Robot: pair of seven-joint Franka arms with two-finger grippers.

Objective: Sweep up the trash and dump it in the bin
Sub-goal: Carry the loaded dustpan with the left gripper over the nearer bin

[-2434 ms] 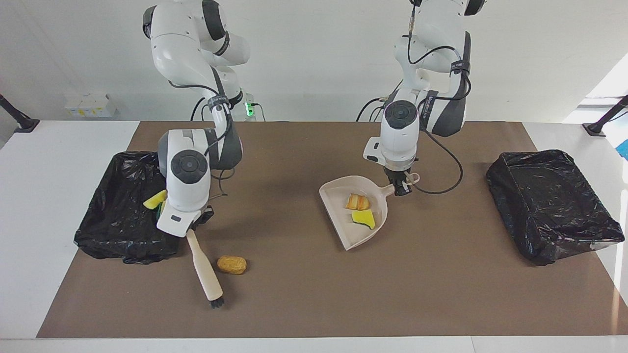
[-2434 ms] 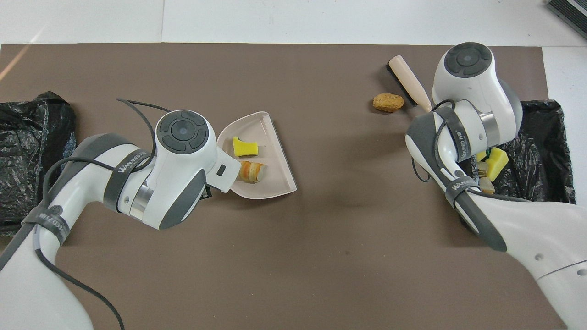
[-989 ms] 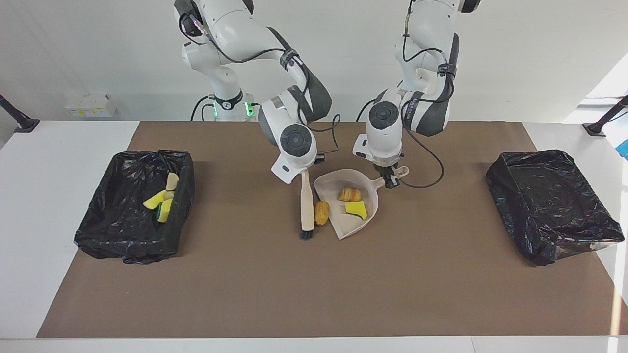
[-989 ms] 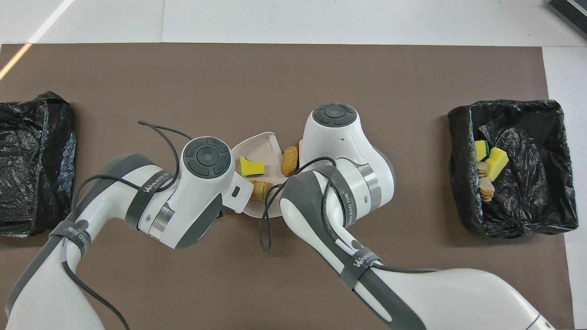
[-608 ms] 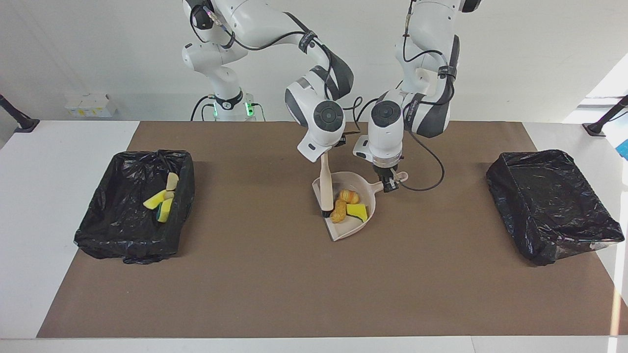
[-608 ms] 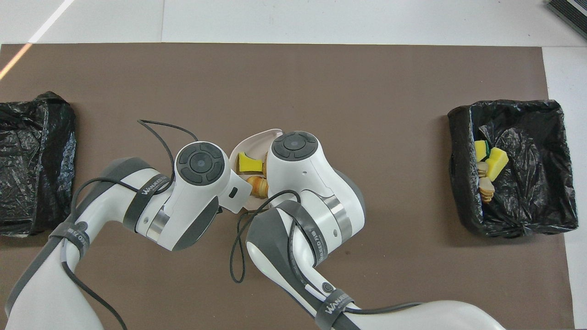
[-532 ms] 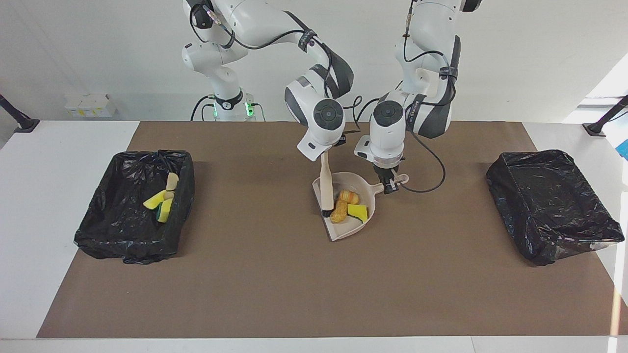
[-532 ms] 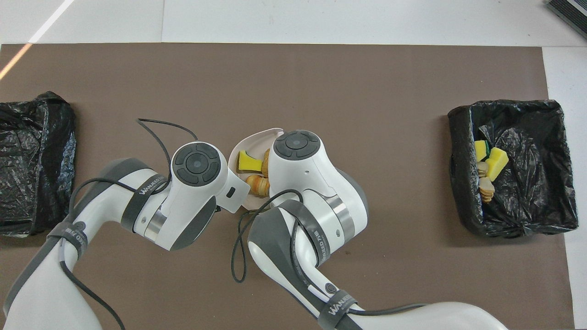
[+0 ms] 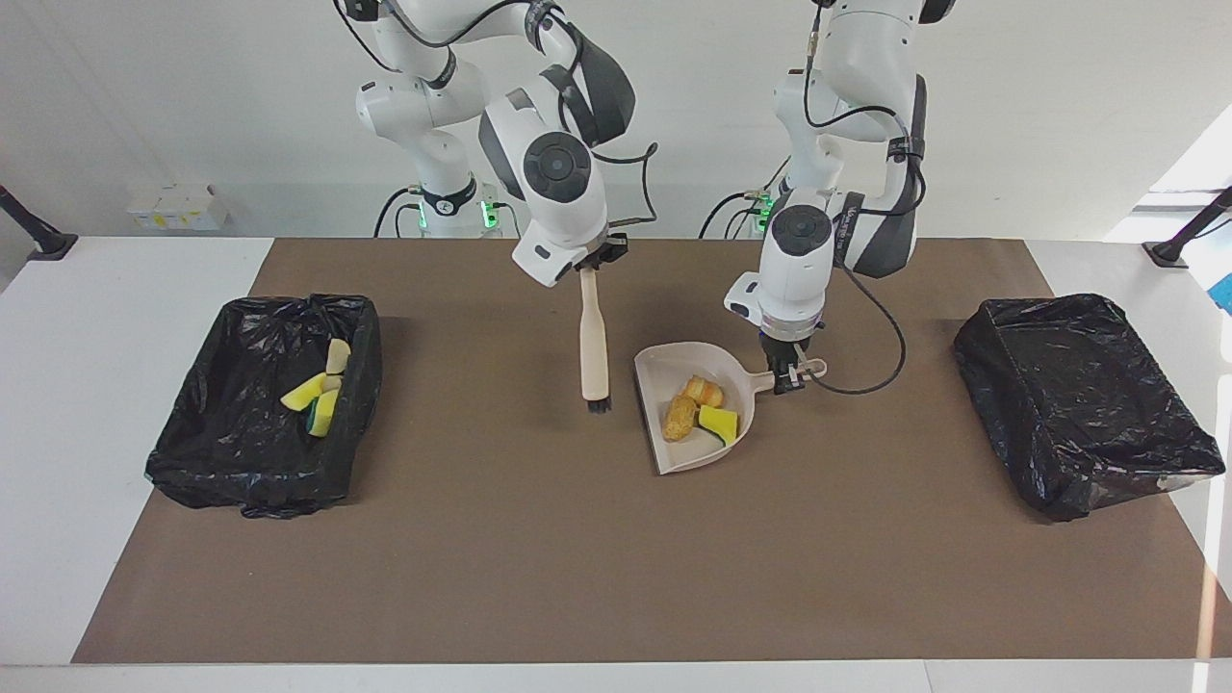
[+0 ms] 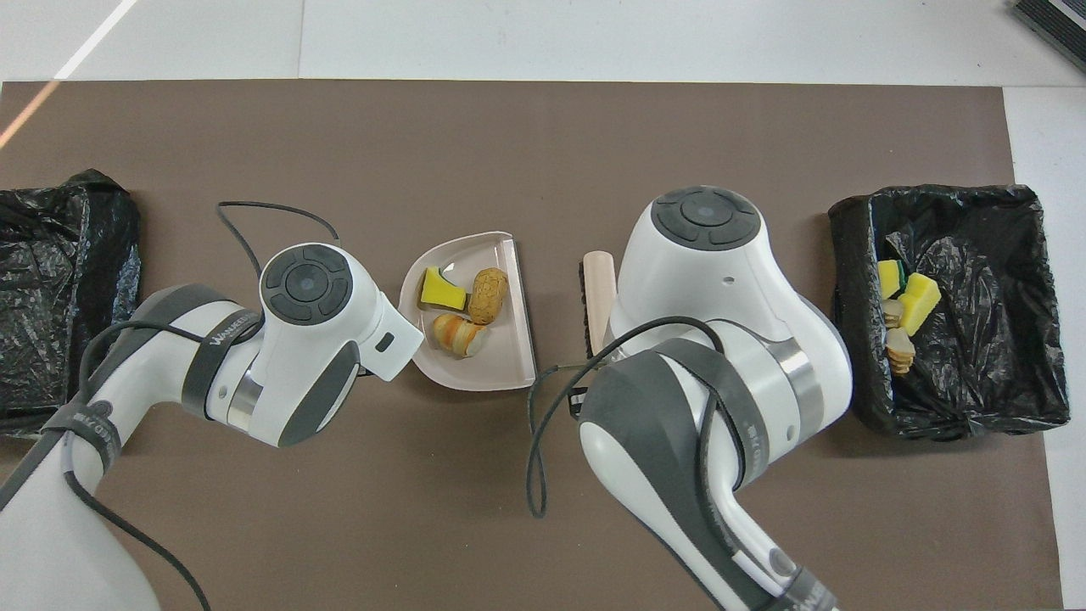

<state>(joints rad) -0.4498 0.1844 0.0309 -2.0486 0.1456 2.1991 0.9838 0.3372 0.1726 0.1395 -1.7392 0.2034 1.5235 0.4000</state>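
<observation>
A beige dustpan (image 9: 659, 371) (image 10: 496, 361) lies at mid-table, and my left gripper (image 9: 789, 377) is shut on its handle. It holds three pieces of trash: a golden-brown lump (image 9: 680, 416) (image 10: 488, 295), a striped bread piece (image 9: 705, 392) (image 10: 458, 333) and a yellow sponge chunk (image 9: 720, 422) (image 10: 441, 288). My right gripper (image 9: 589, 265) is shut on the top of the beige brush (image 9: 594, 332) (image 10: 598, 293). The brush hangs bristles down beside the dustpan's open mouth. The black-lined bin (image 9: 241, 481) (image 10: 933, 420) at the right arm's end contains several scraps (image 9: 318, 390) (image 10: 904, 305).
A second black-lined bin (image 9: 1078, 395) (image 10: 59, 297) stands at the left arm's end of the table. A brown mat (image 9: 616, 577) covers the tabletop. In the overhead view both wrists hide their own fingers.
The brush pushed the golden-brown lump into the dustpan, then lifted out and moved toward the right arm's end. The dustpan shifted slightly toward the left arm's end.
</observation>
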